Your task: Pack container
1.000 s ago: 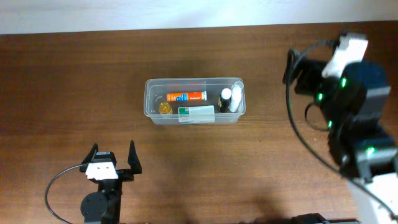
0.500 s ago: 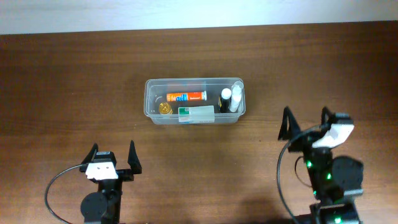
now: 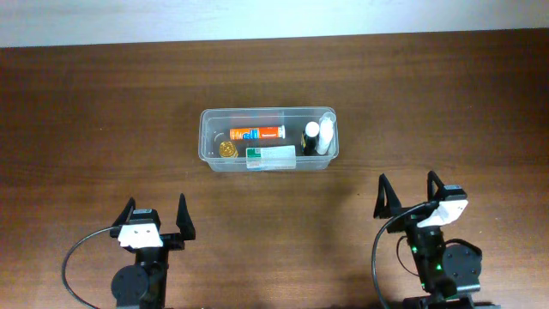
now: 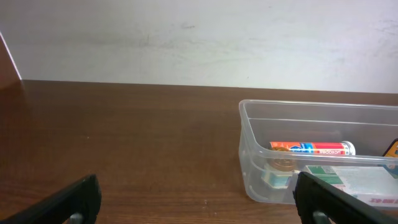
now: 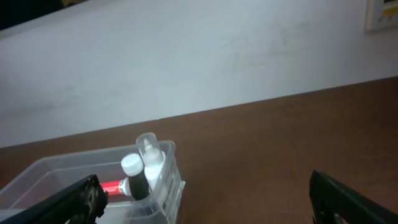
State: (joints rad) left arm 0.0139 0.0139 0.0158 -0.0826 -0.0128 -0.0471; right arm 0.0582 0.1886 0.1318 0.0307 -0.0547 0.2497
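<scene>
The clear plastic container (image 3: 206,137) stands in the middle of the brown table. It holds an orange tube (image 3: 256,133), a gold coin-like disc (image 3: 226,148), a white-and-green carton (image 3: 270,157), a black bottle with a white cap (image 3: 310,137) and a white bottle (image 3: 324,135). My left gripper (image 3: 156,216) is open and empty at the front left, well short of the container (image 4: 249,168). My right gripper (image 3: 408,196) is open and empty at the front right; the container (image 5: 168,186) lies ahead to its left.
A pale wall (image 4: 199,37) runs behind the table's far edge. Bare brown tabletop (image 3: 103,112) surrounds the container on all sides.
The right arm has come down from beside the container's right end to the front right of the table and is still moving there, well above the tabletop, its gripper open. The left arm has not moved.
</scene>
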